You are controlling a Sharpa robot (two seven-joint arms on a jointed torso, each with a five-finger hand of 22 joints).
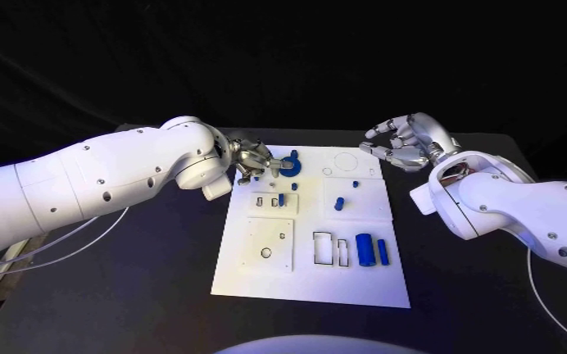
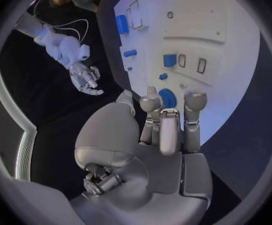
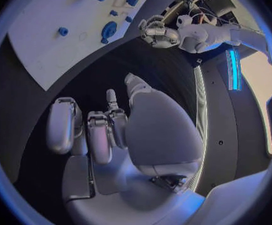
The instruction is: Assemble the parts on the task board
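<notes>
The white task board [image 1: 310,276] lies mid-table with several blue parts on it. My left hand [image 1: 251,160] reaches over its far left corner. In the left wrist view that hand's fingertips [image 2: 162,116] stretch out just short of a round blue part [image 2: 167,97], which lies flat on the board [image 2: 229,85]; the thumb stands apart from it. The head view shows the same round part [image 1: 291,165] right beside the fingers. My right hand [image 1: 405,142] hovers off the board's far right corner, fingers loosely bent and holding nothing, as the right wrist view [image 3: 105,135] confirms.
On the board lie a blue cylinder [image 1: 365,249] and a thin blue bar [image 1: 383,249] near the front right, a small blue peg [image 1: 339,203] mid-board, plus square plates with cut-outs [image 1: 269,245]. Pale cables [image 1: 59,243] hang off the table's left.
</notes>
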